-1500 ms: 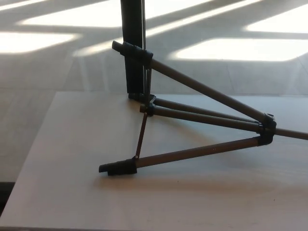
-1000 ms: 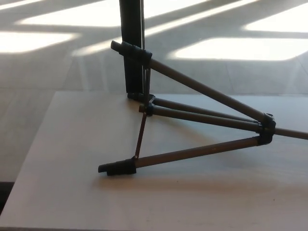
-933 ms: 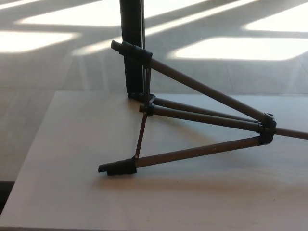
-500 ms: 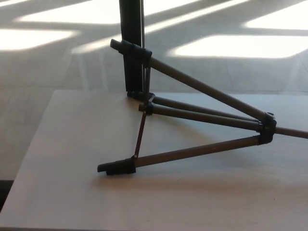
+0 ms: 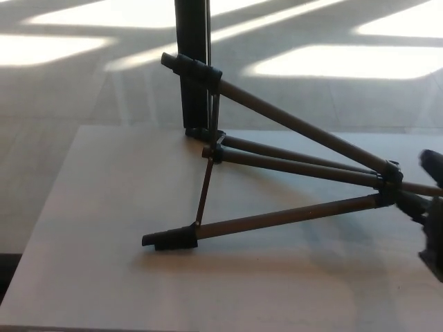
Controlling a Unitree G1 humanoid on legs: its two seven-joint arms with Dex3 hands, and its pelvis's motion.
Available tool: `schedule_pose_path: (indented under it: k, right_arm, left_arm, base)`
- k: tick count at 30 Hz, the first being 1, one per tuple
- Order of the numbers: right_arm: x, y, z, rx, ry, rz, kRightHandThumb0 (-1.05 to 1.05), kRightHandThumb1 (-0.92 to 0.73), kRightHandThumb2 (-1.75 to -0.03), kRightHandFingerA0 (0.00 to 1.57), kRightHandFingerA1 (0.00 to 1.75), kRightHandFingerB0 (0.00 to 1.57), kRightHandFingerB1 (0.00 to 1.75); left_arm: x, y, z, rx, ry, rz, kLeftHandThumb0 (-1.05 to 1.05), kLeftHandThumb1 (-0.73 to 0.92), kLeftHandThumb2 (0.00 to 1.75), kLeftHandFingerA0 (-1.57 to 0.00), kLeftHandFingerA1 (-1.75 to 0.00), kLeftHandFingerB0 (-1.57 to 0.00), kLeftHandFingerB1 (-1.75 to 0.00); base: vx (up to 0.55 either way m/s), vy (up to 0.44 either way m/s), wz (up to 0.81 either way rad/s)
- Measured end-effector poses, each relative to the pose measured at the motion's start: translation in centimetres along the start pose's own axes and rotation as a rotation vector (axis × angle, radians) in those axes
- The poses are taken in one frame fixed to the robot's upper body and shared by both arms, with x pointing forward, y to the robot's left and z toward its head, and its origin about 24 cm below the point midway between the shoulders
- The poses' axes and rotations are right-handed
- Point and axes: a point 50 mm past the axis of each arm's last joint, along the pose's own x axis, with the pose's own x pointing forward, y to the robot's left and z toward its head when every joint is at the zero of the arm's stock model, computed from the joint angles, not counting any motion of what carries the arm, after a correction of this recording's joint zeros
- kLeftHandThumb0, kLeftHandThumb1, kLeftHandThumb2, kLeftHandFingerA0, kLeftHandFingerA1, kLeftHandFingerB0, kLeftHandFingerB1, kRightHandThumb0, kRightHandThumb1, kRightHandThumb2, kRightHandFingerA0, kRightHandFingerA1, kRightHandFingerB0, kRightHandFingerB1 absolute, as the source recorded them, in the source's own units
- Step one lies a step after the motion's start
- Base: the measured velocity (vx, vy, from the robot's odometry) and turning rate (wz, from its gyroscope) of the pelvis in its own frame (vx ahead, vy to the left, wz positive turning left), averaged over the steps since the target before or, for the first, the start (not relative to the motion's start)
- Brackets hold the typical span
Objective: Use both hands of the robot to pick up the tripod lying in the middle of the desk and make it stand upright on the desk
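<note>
The tripod (image 5: 277,219) lies on its side in the middle of the pale desk (image 5: 97,207), legs spread. One leg rests on the desk and ends in a black foot (image 5: 169,240) at the left. Another leg slopes up to a raised foot (image 5: 190,68). The legs meet at the black hub (image 5: 387,181) on the right, and the thin centre rod runs on to the right edge. My right hand (image 5: 432,235) shows at the right edge, just past the hub, open, with one finger above the rod and the rest below it. My left hand does not show.
A black upright post (image 5: 192,62) stands at the desk's far edge, right behind the tripod's raised foot. Beyond the desk lies a grey floor with bright sun patches (image 5: 332,61). The desk's left edge runs diagonally at the picture's left.
My right hand has come into view at the right edge beside the hub. The view has shifted slightly; the tripod lies where it was.
</note>
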Motion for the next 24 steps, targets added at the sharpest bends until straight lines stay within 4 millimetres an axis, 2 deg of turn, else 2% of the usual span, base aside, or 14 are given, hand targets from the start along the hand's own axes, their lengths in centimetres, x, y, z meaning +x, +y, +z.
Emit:
schedule_pose_path:
  k: [1,2,3,7,11,12,13,18,19,20,21,22,23,24]
  right_arm:
    - [0.1,1.2,0.3,0.013,-0.012,0.046,-0.84,-0.85,-0.65,0.3,0.93,0.29,0.6]
    - [0.2,2.1,0.5,0.021,-0.016,0.081,-0.83,-0.61,-1.03,0.37,0.84,0.32,0.64]
    - [0.3,2.7,0.6,0.028,-0.016,0.109,-0.84,-0.81,-0.64,0.31,0.99,0.32,0.62]
    - [0.4,4.7,-0.1,0.053,0.037,0.191,-0.78,-0.83,-0.65,0.29,1.0,0.31,0.64]
    - [0.4,5.4,-1.3,0.062,0.101,0.219,-0.77,-0.83,-0.65,0.29,0.96,0.34,0.62]
    - [0.4,5.5,-1.6,0.062,0.117,0.222,-0.78,-0.85,-0.66,0.24,1.0,0.31,0.61]
    - [0.4,5.6,-1.9,0.063,0.133,0.224,-0.78,-0.85,-0.65,0.29,0.97,0.34,0.61]
    - [0.2,5.7,-3.4,0.067,0.198,0.22,-0.8,-0.86,-0.66,0.29,1.0,0.33,0.62]
    - [0.1,5.7,-3.6,0.067,0.207,0.22,-0.78,-0.87,-0.66,0.3,1.01,0.34,0.65]
    - [0.0,5.8,-3.7,0.068,0.215,0.221,-0.78,-0.87,-0.66,0.3,1.01,0.34,0.65]
    - [-0.1,5.8,-3.8,0.069,0.219,0.222,-0.8,-0.86,-0.66,0.31,1.04,0.35,0.67]
    - [-0.1,5.9,-3.9,0.07,0.223,0.223,-0.8,-0.86,-0.66,0.32,1.01,0.35,0.65]
    - [-0.2,5.9,-4.0,0.071,0.226,0.225,-0.79,-0.87,-0.66,0.32,1.01,0.34,0.64]
    - [-0.2,5.9,-4.0,0.071,0.228,0.226,-0.8,-0.85,-0.65,0.37,1.01,0.38,0.63]
  left_arm:
    - [0.9,-1.1,1.3,0.014,-0.046,-0.042,-0.75,0.75,0.63,-0.34,-0.59,-0.35,-0.41]
    - [1.6,-2.0,2.5,0.028,-0.085,-0.076,-0.73,0.74,0.63,-0.33,-0.6,-0.36,-0.42]
    - [2.2,-2.8,3.5,0.041,-0.119,-0.106,-0.76,0.73,0.63,-0.31,-0.6,-0.35,-0.41]
    - [4.1,-6.1,7.8,0.119,-0.243,-0.22,-0.72,0.73,0.63,-0.28,-0.58,-0.33,-0.43]
    - [5.2,-8.1,10.2,0.198,-0.307,-0.28,-0.66,0.72,0.62,-0.29,-0.59,-0.32,-0.46]
    - [5.5,-8.5,10.6,0.216,-0.319,-0.292,-0.69,0.72,0.61,-0.29,-0.59,-0.34,-0.45]
    - [5.8,-9.0,11.0,0.233,-0.327,-0.304,-0.71,0.73,0.62,-0.28,-0.58,-0.34,-0.44]
    - [6.5,-11.3,11.5,0.323,-0.335,-0.371,-0.77,0.76,0.63,-0.27,-0.62,-0.34,-0.44]
    - [6.6,-11.7,11.5,0.34,-0.333,-0.382,-0.84,0.62,1.05,-0.21,-0.62,-0.27,-0.55]
    - [6.7,-12.1,11.4,0.362,-0.33,-0.395,-0.84,0.62,1.05,-0.21,-0.62,-0.27,-0.55]
    - [6.7,-12.5,11.4,0.376,-0.329,-0.404,-0.82,0.77,0.63,-0.21,-0.62,-0.29,-0.45]
    - [6.8,-12.9,11.3,0.395,-0.327,-0.416,-0.85,0.79,0.64,-0.13,-0.59,-0.2,-0.42]
    - [6.8,-13.3,11.1,0.417,-0.323,-0.428,-0.84,0.73,0.63,-0.13,-0.56,-0.19,-0.4]
    - [6.8,-13.4,11.1,0.426,-0.322,-0.433,-0.92,0.57,0.97,-0.02,-0.41,-0.1,-0.4]
  base:
    - [0.0,0.0,0.0]
    - [0.0,0.0,0.0]
    - [0.0,0.0,0.0]
    - [0.0,0.0,0.0]
    - [0.0,0.0,0.0]
    - [0.0,0.0,0.0]
    - [0.0,0.0,0.0]
    - [0.0,0.0,0.0]
    - [0.0,0.0,0.0]
    - [0.0,0.0,0.0]
    - [0.0,0.0,0.0]
    - [0.0,0.0,0.0]
    - [0.0,0.0,0.0]
    - [0.0,0.0,0.0]
